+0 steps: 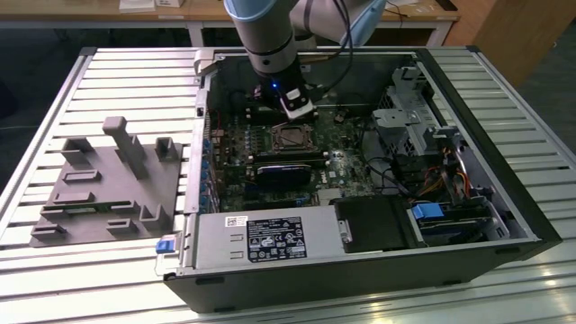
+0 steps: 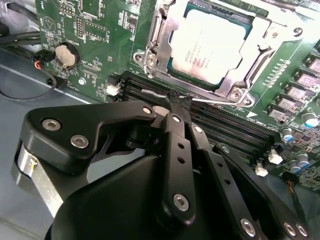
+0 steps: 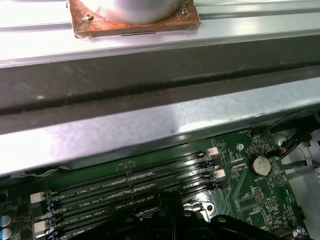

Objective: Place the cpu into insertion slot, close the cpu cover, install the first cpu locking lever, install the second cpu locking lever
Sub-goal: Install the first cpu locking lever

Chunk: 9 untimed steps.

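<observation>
Dull silver-grey square cpu (image 2: 207, 47) seated under thin silvery cpu cover (image 2: 156, 35), just beyond black hand (image 2: 176, 104); hand pinched closed against thin wire lever (image 2: 152, 92).

Case (image 1: 504, 202): on the slatted table (image 1: 54, 283) — fixture (image 1: 99, 182) beside it, on the exterior view's left.
Cpu (image 2: 209, 46): in the insertion slot (image 2: 146, 61), framed by the cpu cover (image 2: 261, 52).
Memory slots (image 2: 225, 131): just beside the slot — gripper (image 2: 176, 103) over them.

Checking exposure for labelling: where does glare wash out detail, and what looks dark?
First wrist view: strong glare on the silvery metal case wall. Second wrist view: the square silver-grey cpu shines pale; black gripper looks dark. Exterior view: sheen on slatted metal table.
</observation>
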### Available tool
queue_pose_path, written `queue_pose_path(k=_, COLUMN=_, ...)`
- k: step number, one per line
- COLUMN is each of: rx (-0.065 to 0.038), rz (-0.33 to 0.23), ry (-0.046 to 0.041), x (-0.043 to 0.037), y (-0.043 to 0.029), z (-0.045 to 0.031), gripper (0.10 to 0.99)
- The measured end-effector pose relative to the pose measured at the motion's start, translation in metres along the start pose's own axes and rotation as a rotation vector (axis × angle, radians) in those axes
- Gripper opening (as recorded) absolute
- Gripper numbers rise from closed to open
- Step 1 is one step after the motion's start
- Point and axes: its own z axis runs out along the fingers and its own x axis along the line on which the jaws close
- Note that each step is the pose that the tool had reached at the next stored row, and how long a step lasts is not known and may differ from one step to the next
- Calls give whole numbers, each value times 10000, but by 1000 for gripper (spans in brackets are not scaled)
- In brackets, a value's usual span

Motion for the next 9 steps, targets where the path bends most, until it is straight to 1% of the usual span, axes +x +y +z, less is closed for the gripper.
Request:
queue_pose_path(k=5, rx=35, rz=118, ry=-40, x=10, y=14, z=25, gripper=102)
queue_pose_path(k=9, rx=93, rz=228, ry=-82, x=14, y=12, z=39, gripper=102)
